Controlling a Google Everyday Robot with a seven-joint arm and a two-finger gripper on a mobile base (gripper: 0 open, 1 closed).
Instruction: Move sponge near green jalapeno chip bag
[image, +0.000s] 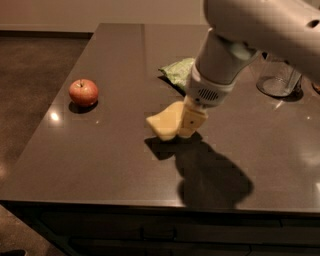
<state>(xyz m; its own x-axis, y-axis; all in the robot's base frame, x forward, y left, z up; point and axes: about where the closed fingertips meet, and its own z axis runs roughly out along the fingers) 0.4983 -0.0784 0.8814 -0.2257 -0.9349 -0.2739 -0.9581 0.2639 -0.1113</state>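
Note:
The pale yellow sponge hangs tilted above the dark table, lifted clear of its shadow. My gripper is shut on the sponge's right side, coming down from the white arm at the upper right. The green jalapeno chip bag lies flat on the table just behind the sponge and gripper; its right part is hidden by the arm.
A red apple sits on the table at the left. A clear glass stands at the back right. The dark table has its front edge close below and its left edge beside the floor.

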